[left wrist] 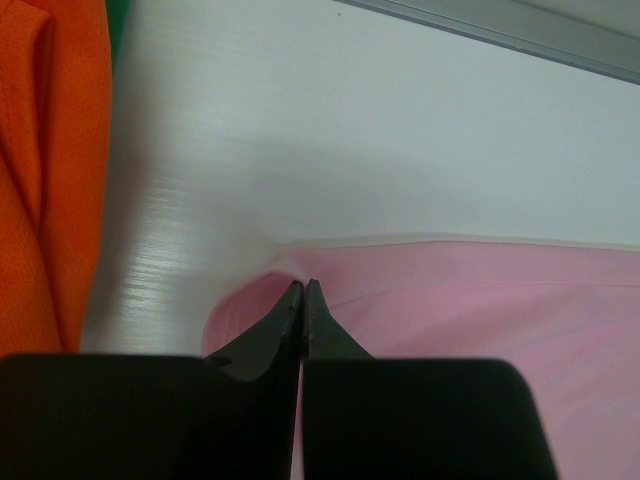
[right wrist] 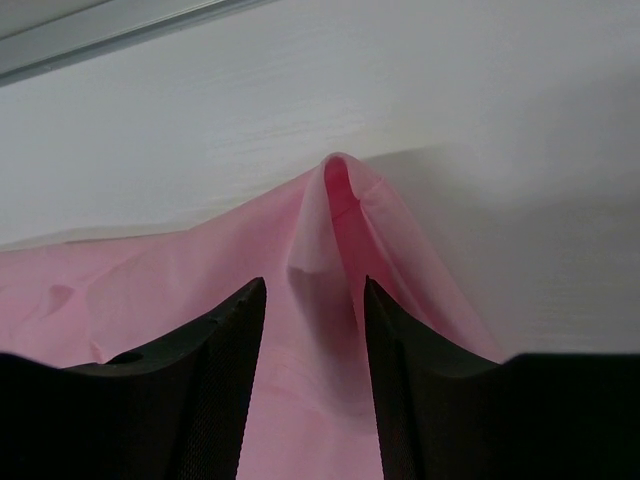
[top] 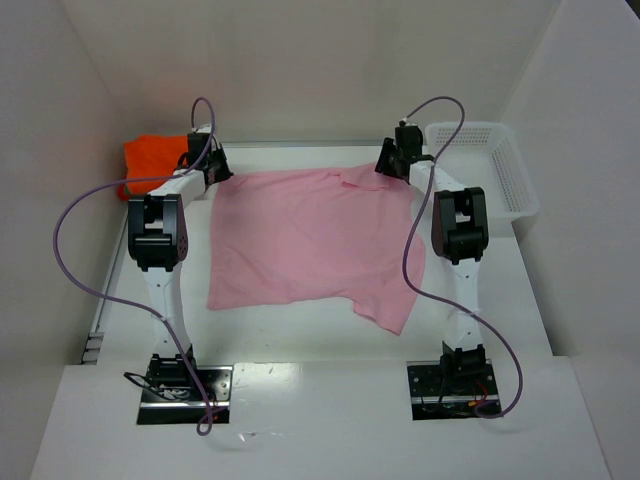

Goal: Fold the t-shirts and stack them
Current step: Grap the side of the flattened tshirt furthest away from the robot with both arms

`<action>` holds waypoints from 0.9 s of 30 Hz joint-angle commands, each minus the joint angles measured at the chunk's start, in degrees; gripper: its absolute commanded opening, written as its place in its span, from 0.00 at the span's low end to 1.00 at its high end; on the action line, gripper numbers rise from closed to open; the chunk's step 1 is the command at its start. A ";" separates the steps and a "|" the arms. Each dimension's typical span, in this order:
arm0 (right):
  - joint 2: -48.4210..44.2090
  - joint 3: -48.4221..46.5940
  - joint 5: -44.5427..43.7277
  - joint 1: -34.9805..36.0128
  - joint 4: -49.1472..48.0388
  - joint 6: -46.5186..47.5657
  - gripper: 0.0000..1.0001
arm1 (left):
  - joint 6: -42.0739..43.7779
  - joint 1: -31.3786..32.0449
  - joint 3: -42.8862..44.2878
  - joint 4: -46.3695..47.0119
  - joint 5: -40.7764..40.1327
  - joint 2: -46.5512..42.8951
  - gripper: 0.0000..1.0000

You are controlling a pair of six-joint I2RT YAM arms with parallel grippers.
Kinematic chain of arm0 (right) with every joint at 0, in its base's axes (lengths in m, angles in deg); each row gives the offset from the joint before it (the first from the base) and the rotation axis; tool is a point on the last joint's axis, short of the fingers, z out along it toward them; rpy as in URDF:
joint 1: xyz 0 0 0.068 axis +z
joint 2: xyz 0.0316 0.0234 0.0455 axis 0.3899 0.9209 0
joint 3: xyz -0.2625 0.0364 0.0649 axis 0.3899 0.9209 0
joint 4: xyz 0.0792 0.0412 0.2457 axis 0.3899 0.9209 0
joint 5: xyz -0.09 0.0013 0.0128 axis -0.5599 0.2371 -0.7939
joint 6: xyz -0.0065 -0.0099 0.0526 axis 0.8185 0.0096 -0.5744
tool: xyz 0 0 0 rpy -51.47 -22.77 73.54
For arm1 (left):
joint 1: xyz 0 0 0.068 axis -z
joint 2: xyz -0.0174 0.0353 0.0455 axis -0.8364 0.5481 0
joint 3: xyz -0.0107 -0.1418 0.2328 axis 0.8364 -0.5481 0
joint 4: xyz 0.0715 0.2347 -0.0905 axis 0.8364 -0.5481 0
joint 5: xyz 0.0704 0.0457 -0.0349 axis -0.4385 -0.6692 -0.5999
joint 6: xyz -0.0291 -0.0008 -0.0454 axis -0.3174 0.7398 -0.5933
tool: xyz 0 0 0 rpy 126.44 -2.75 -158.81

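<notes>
Pink t-shirt: spread flat and unfolded in the middle of the table, between both arms.
Left gripper: jaws pressed together, pinching the shirt's far left corner.
Right gripper: jaws spread either side of a raised ridge of cloth at the far right corner; no pinch yet.
Orange t-shirt: compact heap, far left; folded or not, cannot tell.
Green t-shirt: only an edge, beside the orange.
Basket: far right.
Progress: probably early for the pink shirt; first fold and stacking left.
</notes>
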 commanded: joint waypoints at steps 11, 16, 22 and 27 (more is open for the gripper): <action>4.02 -6.67 -0.49 0.43 -0.44 -1.06 0.48 | 2.03 -0.26 2.25 0.36 0.22 1.19 0.00; 5.26 -8.95 -1.11 0.43 -1.06 -1.59 0.48 | 2.03 -0.26 2.25 0.36 0.22 1.72 0.00; 7.36 -11.42 -2.42 0.43 -0.44 -1.59 0.43 | 2.03 -0.26 2.25 0.36 0.75 1.72 0.00; 9.21 -14.40 -2.42 0.43 1.05 -1.06 0.13 | 2.56 -0.26 2.25 -0.17 0.75 2.24 0.00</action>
